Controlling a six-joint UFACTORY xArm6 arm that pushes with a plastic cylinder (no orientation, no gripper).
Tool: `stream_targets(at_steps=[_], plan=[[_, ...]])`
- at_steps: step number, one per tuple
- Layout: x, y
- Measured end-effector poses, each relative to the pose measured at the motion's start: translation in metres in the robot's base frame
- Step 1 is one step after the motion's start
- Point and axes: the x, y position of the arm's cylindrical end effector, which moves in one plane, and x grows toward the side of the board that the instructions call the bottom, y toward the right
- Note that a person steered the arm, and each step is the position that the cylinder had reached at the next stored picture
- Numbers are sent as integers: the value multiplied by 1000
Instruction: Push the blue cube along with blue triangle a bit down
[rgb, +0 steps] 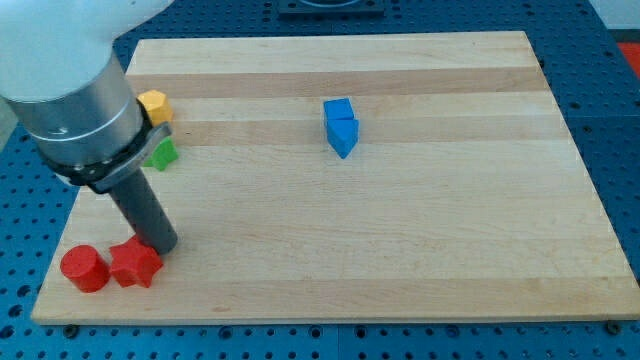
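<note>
The blue cube (338, 109) sits above the middle of the wooden board (400, 230), with the blue triangle (344, 137) touching it just below. My tip (163, 247) is far off at the view's lower left, right beside the red star-shaped block (135, 265). The tip is well apart from both blue blocks.
A red cylinder (83, 269) stands to the left of the red star block near the board's lower left corner. A yellow block (153, 105) and a green block (161, 154) sit at the left edge, partly hidden behind the arm's grey body (75, 100).
</note>
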Motion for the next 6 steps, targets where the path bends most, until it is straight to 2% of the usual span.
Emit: stream_targets(at_steps=[3,4,6], plan=[[-2,-17],[-17,35],[-72,280]])
